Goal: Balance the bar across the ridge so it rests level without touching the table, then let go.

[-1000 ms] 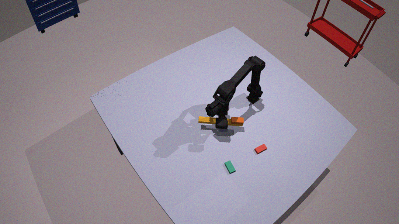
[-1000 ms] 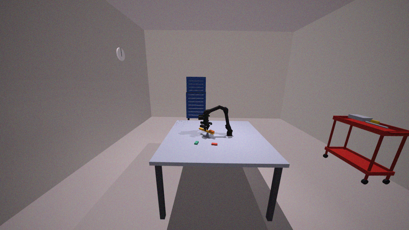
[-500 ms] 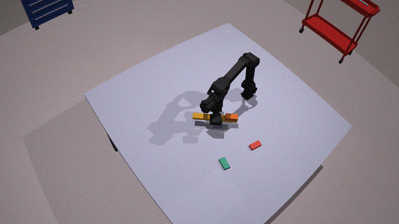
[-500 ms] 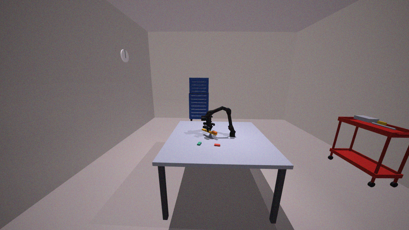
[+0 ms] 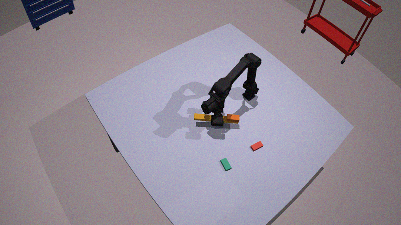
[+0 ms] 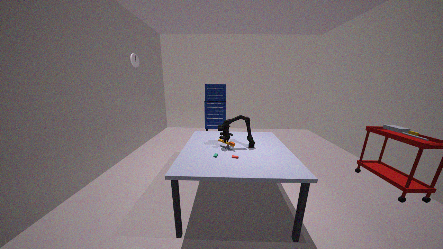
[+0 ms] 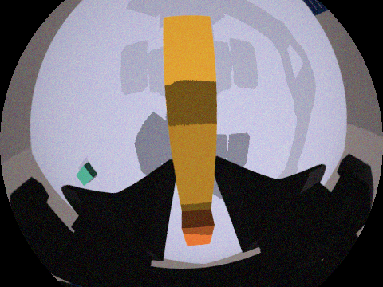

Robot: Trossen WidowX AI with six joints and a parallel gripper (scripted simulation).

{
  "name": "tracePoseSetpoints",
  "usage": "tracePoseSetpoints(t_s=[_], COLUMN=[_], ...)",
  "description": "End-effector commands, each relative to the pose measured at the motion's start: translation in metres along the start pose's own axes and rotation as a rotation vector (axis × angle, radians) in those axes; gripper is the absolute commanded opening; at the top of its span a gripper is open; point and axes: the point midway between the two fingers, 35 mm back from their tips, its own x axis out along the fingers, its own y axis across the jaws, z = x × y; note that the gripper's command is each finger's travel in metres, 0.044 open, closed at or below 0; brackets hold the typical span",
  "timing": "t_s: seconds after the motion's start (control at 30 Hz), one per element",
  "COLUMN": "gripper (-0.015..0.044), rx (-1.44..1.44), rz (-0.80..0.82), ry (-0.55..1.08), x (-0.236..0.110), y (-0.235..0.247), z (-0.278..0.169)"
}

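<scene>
From the top, my claw (image 5: 217, 120) is clamped on the bar (image 5: 216, 117) a little past its middle, toward the orange end. The bar is yellow for most of its length with an orange block at one tip, and it hangs over the table (image 5: 160, 92) near my base. Just below it I see a shadow, which tells me it is off the surface. A bit of the ridge (image 5: 218, 127) peeks out grey beneath my claw, though most of it is covered. A green block (image 5: 225, 164) and a red block (image 5: 256, 145) lie well apart from all this, nearer the table's front edge.

From the exterior view, the bar (image 6: 227, 142) sits low under my claw (image 6: 227, 140), and the small dark ridge (image 6: 228, 146) stands right below it. The bar looks tilted, the yellow end higher. Whether it touches the ridge is too small to tell.

From the wrist, the bar (image 7: 191, 123) runs straight away between my fingers, the orange tip (image 7: 198, 238) farthest from the lens. The ridge is hidden behind the bar; only my arm's grey shadow shows at either side. The green block (image 7: 86, 174) shows at the left.

My judgement: the pick-up and carry are done, and I am over the ridge. Left to do are settling the bar on the crest, checking it sits level with neither end near the table, then opening and backing off.
</scene>
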Motion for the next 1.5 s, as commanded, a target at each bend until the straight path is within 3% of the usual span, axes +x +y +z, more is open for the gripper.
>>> tracePoseSetpoints(t_s=[0.0, 1.47], gripper=[0.0000, 0.0000], rx=[0.000, 0.000], rz=[0.000, 0.000], ry=[-0.004, -0.003], x=[0.0002, 0.0039], y=[0.0000, 0.0000], z=[0.0005, 0.0003])
